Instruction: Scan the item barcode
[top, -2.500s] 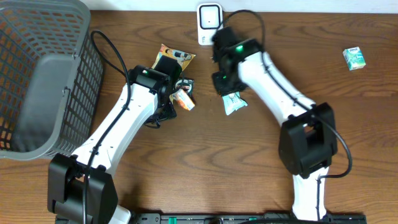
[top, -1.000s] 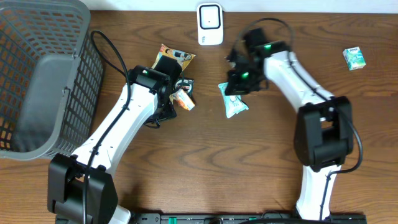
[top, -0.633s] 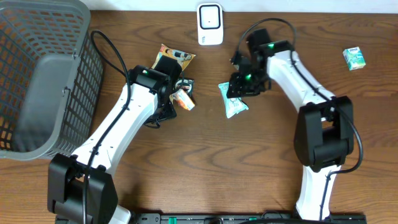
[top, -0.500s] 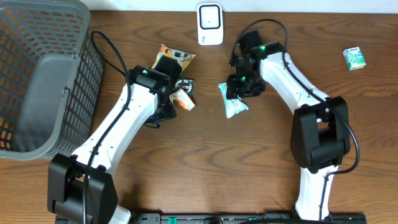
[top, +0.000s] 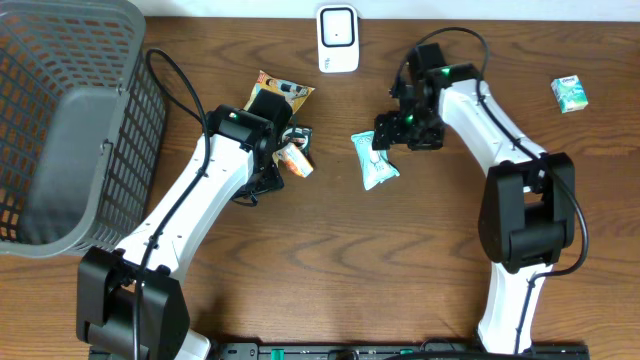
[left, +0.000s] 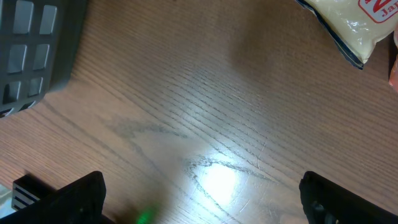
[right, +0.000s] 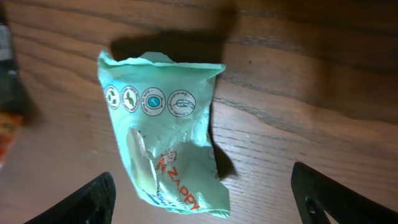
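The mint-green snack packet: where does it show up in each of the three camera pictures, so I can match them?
Overhead: the mint-green packet lies mid-table, to the right of the orange packet.
Left wrist: not in the picture.
Right wrist: left of centre, lying flat on the wood.
Shared landmark: the brown wooden table shows in all three.

The green packet (right: 165, 134) reads "ZAPPY" below four round symbols. A pale packet (left: 343, 22) carries red lettering, cut off and unreadable.
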